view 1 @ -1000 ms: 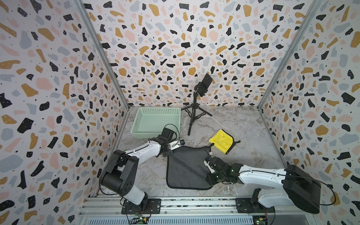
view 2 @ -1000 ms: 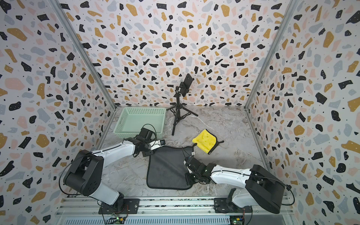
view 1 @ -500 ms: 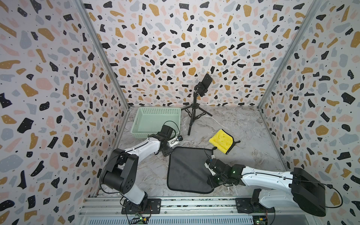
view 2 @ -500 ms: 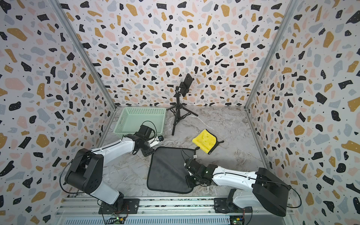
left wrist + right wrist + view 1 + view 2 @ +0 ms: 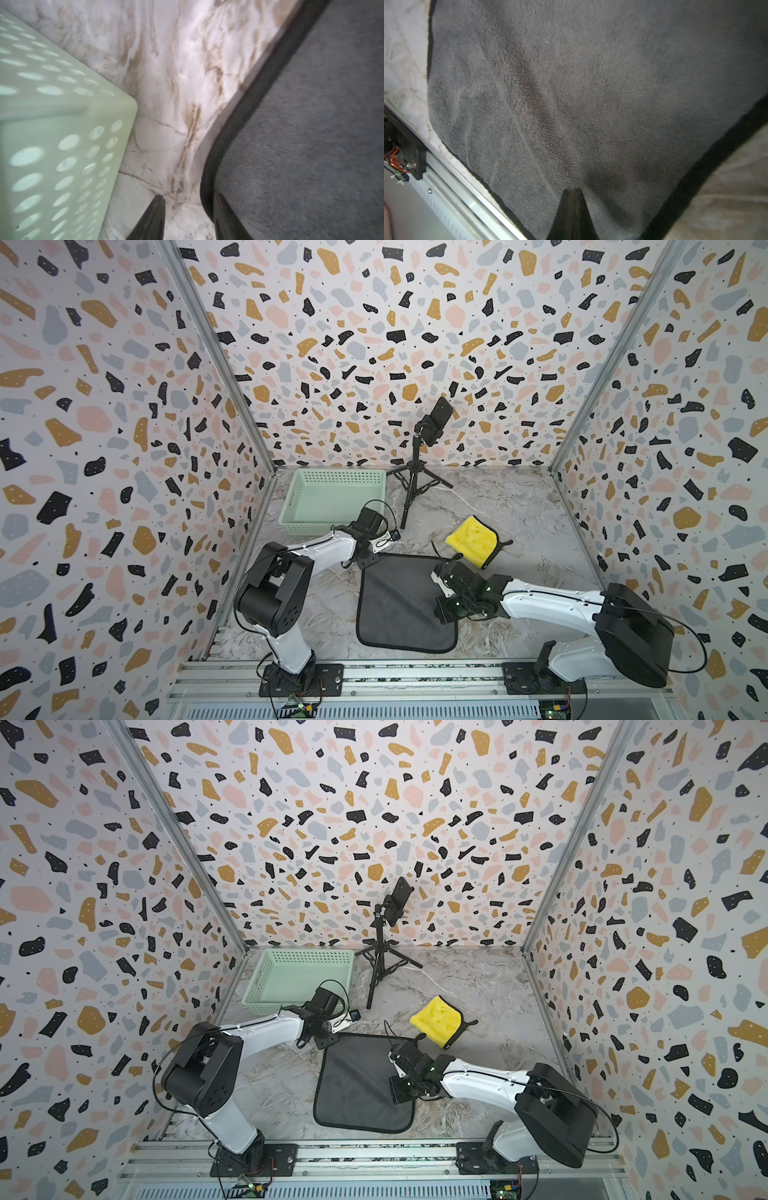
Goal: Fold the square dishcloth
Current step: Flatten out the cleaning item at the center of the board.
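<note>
Both top views: we are seeing the gray dishcloth (image 5: 399, 601) lying flat on the marble table (image 5: 519, 510) between the arms. The left gripper (image 5: 368, 561) is at its far left corner and the right gripper (image 5: 442, 613) at its right edge.

Left wrist: the left gripper (image 5: 189, 196) fingers are standing apart, with the black hem between them and the green basket (image 5: 62, 124) beside.

Right wrist: the right gripper (image 5: 572, 190) fingers are pressing together, empty, just above the dishcloth; creases are fanning out from the tips.
</note>
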